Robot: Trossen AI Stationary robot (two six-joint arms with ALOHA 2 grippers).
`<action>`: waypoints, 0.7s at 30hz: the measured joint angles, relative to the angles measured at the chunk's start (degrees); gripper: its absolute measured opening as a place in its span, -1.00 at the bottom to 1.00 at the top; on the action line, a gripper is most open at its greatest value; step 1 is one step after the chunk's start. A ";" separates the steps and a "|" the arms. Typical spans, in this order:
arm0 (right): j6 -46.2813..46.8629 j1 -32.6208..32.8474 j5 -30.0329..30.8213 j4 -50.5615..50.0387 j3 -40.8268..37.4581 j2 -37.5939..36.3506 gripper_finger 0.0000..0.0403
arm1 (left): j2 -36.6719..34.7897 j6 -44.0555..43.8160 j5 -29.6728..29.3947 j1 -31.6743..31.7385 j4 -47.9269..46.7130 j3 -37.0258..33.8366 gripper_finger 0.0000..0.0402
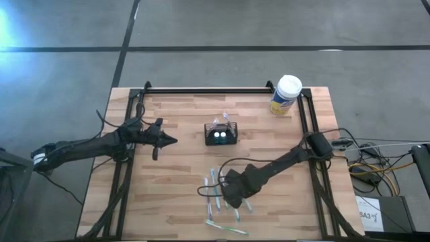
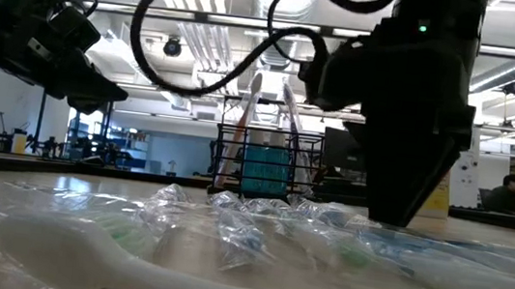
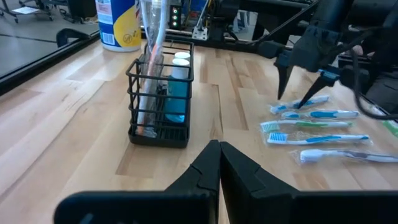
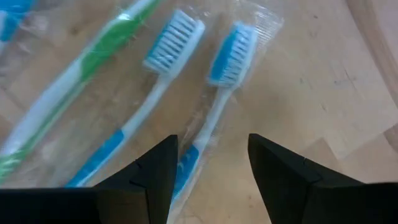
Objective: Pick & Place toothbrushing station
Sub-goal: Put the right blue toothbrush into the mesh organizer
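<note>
The toothbrushing station [image 1: 221,134], a small black wire caddy, stands on its base at the table's middle. It holds upright wrapped toothbrushes and two blue white-capped tubes [image 3: 177,87]. Several wrapped toothbrushes [image 1: 222,202] lie flat on the wood nearer the front edge. My right gripper [image 4: 211,165] is open and points down over them. Its fingers stand on either side of the handle of a blue-and-white toothbrush [image 4: 214,118]; I see no touch. My left gripper [image 1: 171,140] is shut and hovers left of the caddy, pointing at it.
A yellow canister with a white lid [image 1: 285,95] stands at the far right corner. Black frame rails [image 1: 201,89] run along the far edge and both sides. Bare wood lies between the caddy and the toothbrushes. A person [image 2: 505,192] sits far off in the room.
</note>
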 joint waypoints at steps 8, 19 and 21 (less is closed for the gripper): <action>-0.28 0.02 -0.34 0.49 -0.87 0.42 -0.04 | 0.00 0.19 0.00 0.00 -0.10 -0.01 -0.95; -6.45 -0.20 -0.02 0.84 -2.81 0.25 -0.53 | 0.00 0.12 0.00 0.00 -0.21 -0.02 -0.95; -8.02 -0.34 0.55 0.55 -2.89 0.09 -0.72 | 0.00 0.10 0.00 0.00 -0.22 -0.02 -0.95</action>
